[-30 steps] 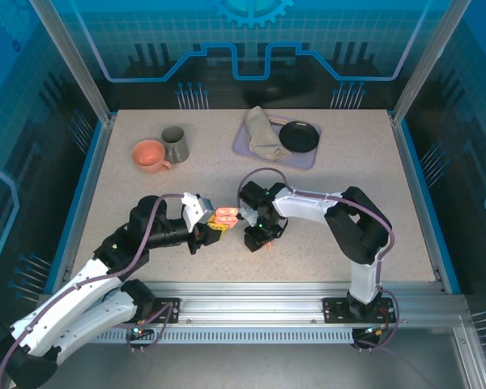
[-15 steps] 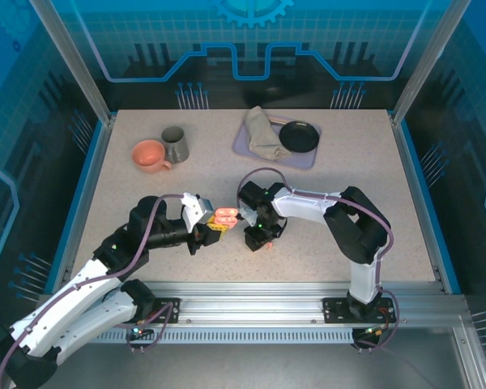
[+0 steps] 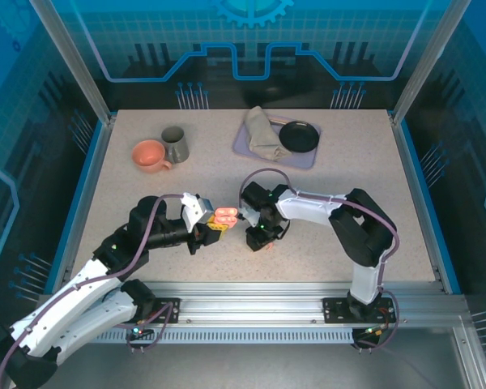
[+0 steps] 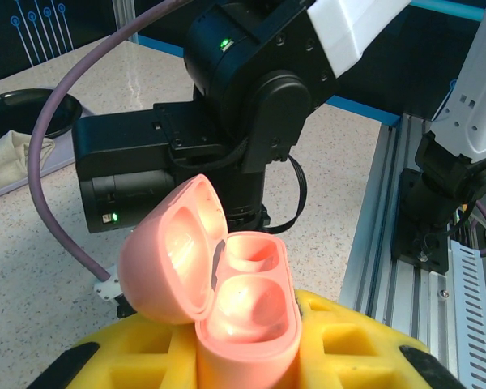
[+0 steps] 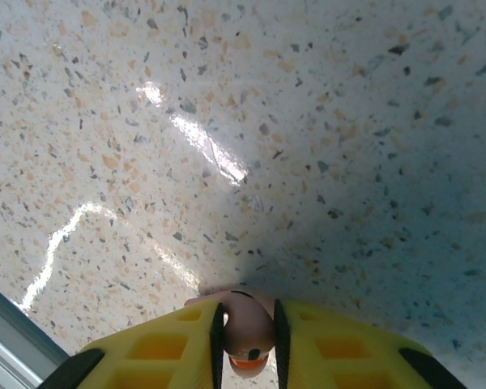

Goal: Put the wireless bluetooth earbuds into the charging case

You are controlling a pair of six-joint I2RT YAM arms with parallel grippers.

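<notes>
The pink case (image 4: pixel 235 312), lid open, is clamped in the left gripper (image 4: pixel 243 352) above the table (image 3: pixel 348 178). Nearby, a pink earbud (image 5: pixel 245 322) is pinched by the right gripper (image 5: pixel 247 334), close to the table.

Tabletop: speckled beige stone-look tabletop (image 3: pixel 373 186), blue strips along its left and right edges.
Mug: salmon-orange ceramic mug (image 3: pixel 149 155), upright, towards the far left corner.
Cup: dull grey metal cup (image 3: pixel 175 144), upright, just beside the mug's right.
Tray: pale lilac rectangular tray (image 3: pixel 306 160), middle of the far edge.
Cloth: crumpled beige cloth (image 3: pixel 263 135), on the tray's left half.
Dish: round black shallow dish (image 3: pixel 298 136), on the tray's right half, against the cloth.
</notes>
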